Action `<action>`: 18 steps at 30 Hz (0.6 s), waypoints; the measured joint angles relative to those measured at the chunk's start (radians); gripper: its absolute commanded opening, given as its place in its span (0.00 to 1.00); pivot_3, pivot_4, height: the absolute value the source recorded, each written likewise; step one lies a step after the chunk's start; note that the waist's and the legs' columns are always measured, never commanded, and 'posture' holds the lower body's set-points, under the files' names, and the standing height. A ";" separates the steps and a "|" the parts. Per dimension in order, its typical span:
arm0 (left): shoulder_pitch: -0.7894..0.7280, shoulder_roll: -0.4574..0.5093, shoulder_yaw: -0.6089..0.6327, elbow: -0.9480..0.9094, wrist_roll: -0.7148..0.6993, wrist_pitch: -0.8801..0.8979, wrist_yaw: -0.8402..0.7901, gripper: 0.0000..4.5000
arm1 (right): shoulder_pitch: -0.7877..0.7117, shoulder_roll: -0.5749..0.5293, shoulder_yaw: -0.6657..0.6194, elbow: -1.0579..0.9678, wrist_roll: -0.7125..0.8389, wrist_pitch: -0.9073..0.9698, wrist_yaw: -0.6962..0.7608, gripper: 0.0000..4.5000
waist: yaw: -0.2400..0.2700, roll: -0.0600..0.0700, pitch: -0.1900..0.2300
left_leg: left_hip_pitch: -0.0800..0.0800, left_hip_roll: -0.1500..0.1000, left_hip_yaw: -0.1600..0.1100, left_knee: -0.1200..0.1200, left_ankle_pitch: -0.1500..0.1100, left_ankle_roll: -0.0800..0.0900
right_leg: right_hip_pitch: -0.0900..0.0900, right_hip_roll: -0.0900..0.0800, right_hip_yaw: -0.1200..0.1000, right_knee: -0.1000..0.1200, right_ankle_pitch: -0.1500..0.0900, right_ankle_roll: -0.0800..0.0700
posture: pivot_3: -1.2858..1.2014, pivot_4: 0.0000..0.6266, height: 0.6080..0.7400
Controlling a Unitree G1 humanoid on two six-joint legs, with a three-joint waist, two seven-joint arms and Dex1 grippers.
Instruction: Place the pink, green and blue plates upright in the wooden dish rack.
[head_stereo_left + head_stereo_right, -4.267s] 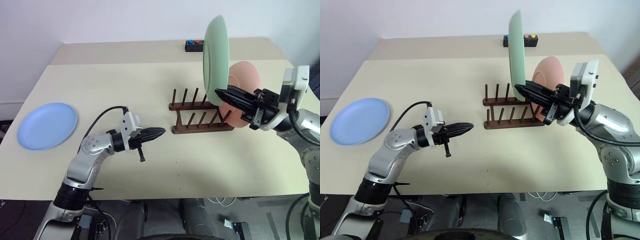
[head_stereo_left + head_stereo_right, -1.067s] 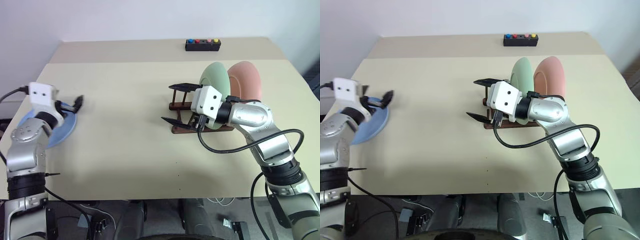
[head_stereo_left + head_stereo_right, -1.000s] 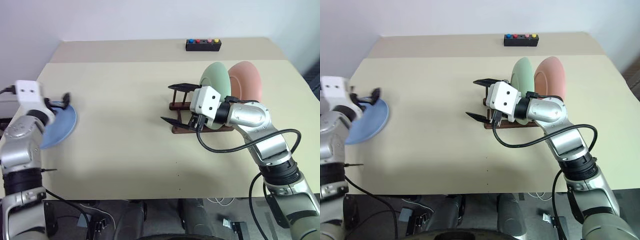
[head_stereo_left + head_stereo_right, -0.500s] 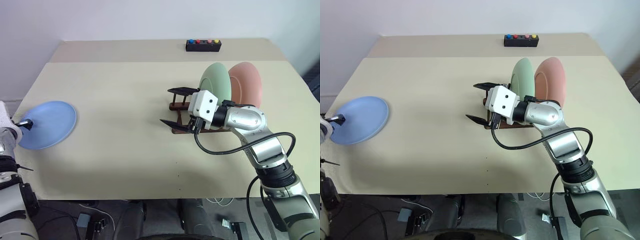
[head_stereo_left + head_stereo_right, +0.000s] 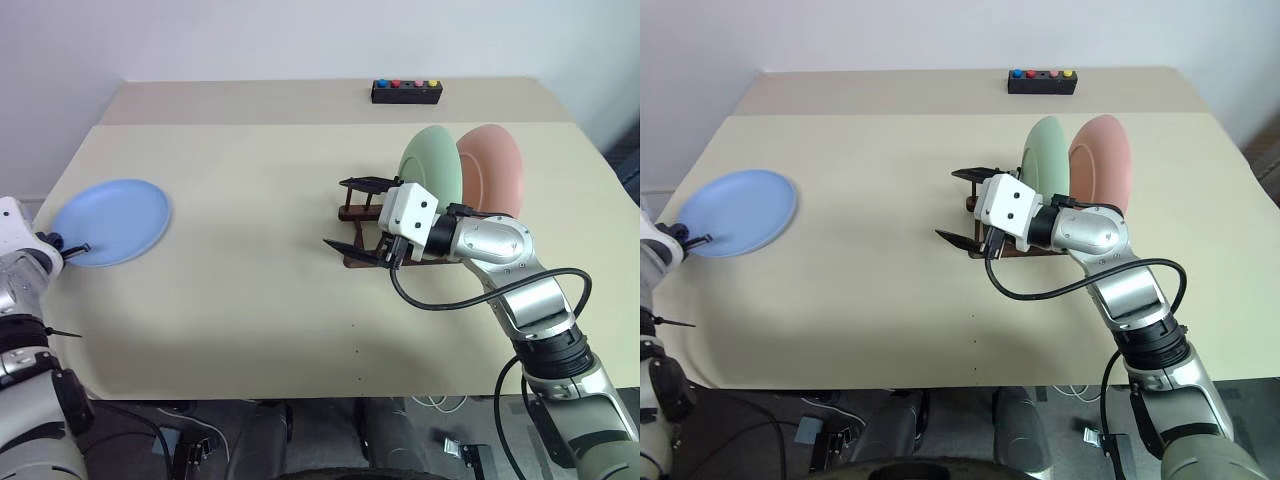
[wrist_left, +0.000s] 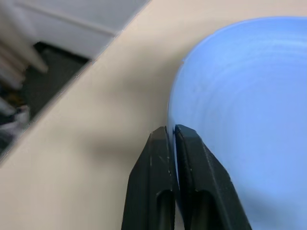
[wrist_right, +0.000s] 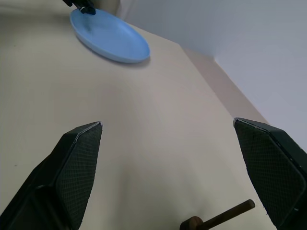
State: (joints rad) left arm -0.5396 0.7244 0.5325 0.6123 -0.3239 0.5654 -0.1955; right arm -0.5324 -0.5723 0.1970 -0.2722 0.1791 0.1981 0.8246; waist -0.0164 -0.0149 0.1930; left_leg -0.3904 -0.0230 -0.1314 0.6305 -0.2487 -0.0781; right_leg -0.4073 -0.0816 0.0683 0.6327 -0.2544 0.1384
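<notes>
The light blue plate (image 5: pixel 110 222) lies at the table's left edge, and my left gripper (image 5: pixel 75 250) is shut on its near left rim. In the left wrist view the black fingers (image 6: pixel 160 153) pinch that blue rim (image 6: pixel 240 120). The green plate (image 5: pixel 430 172) and the pink plate (image 5: pixel 492 172) stand upright side by side at the right end of the dark wooden dish rack (image 5: pixel 352 263). My right gripper (image 5: pixel 334 213) hovers open and empty over the rack's left end, pointing toward the blue plate (image 7: pixel 110 38).
A black box with coloured buttons (image 5: pixel 406 91) sits at the far edge of the table (image 5: pixel 250 300). A wide bare stretch of tabletop separates the blue plate from the rack. The rack's left pegs (image 7: pixel 220 215) hold nothing.
My left gripper has come down to the table's left edge and shut on the blue plate's rim. The plate has shifted a little farther and to the right. The right arm set the green plate in the rack and moved down and to the left, its gripper now open.
</notes>
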 measured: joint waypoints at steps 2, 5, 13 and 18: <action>0.028 -0.073 -0.004 -0.127 -0.043 -0.001 -0.023 0.01 | 0.001 0.000 -0.003 0.001 0.000 0.000 0.001 1.00 | 0.006 -0.001 0.000 | -0.001 0.000 -0.001 0.001 0.000 -0.001 | 0.000 0.000 0.000 0.000 0.000 0.000 | 0.52 0.24 1.00; 0.034 -0.161 -0.011 -0.301 -0.081 -0.008 -0.013 0.01 | 0.001 0.000 -0.005 0.001 -0.001 -0.002 0.003 1.00 | 0.002 -0.003 0.000 | -0.001 0.000 -0.001 0.001 0.001 -0.001 | 0.000 0.000 -0.001 0.000 0.001 -0.001 | 0.52 0.24 1.00; -0.053 -0.347 -0.125 -0.635 -0.098 -0.072 0.070 0.01 | -0.027 -0.004 0.006 0.052 -0.124 -0.088 -0.018 1.00 | -0.001 -0.003 0.000 | -0.001 0.000 -0.001 0.000 0.001 -0.001 | 0.000 0.000 0.000 -0.001 0.001 -0.001 | 0.52 0.24 1.00; -0.129 -0.413 -0.224 -0.731 -0.066 -0.094 0.117 0.01 | -0.060 0.008 0.027 0.089 -0.236 -0.157 -0.082 1.00 | -0.004 -0.003 0.001 | -0.001 0.000 0.000 0.000 0.001 -0.002 | -0.001 0.000 0.000 -0.001 0.001 -0.001 | 0.52 0.24 1.00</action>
State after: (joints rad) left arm -0.6690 0.3118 0.3089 -0.1191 -0.3896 0.4713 -0.0789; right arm -0.5929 -0.5640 0.2235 -0.1828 -0.0572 0.0407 0.7426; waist -0.0200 -0.0182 0.1937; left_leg -0.3911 -0.0232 -0.1317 0.6306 -0.2477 -0.0797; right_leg -0.4078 -0.0812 0.0679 0.6319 -0.2537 0.1379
